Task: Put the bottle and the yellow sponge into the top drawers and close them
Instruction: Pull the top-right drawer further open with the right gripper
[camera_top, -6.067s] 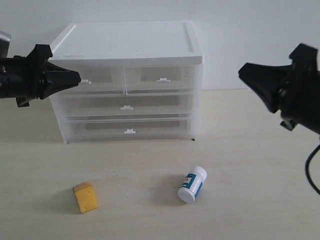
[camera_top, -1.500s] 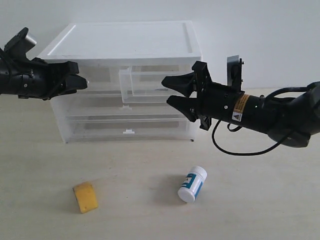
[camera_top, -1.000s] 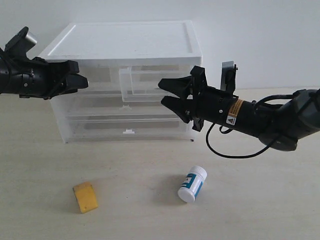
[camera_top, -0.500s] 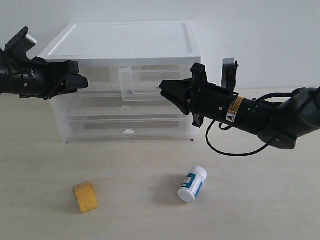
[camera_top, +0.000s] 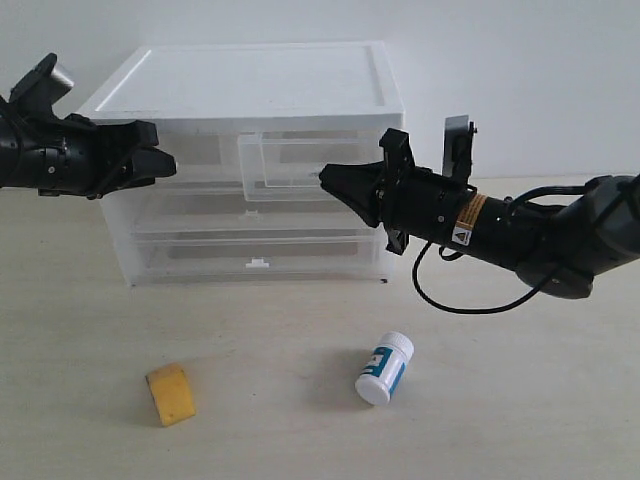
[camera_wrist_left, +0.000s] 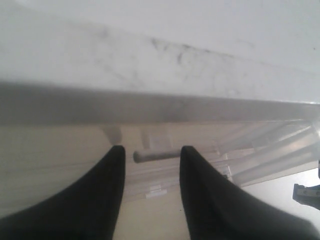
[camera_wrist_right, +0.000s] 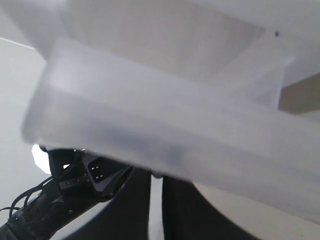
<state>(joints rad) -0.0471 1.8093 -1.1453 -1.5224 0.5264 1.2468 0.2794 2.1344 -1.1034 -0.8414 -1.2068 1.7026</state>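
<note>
black and pinched on the front of the pulled-out right top drawer (camera_top: 300, 160) at the right gripper (camera_top: 325, 180), centre frame; spread apart before the left top drawer (camera_top: 205, 152) at the left gripper (camera_top: 160, 164), upper left; lower down on the table (camera_top: 520, 400), bottle (camera_top: 384, 368) and yellow sponge (camera_top: 171, 394).

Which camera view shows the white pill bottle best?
The exterior view: the bottle sits whole and unobstructed on the table, cap and blue-teal label visible, in front of the drawer unit. Neither wrist view shows it; both are filled by the drawer unit close up.
</note>
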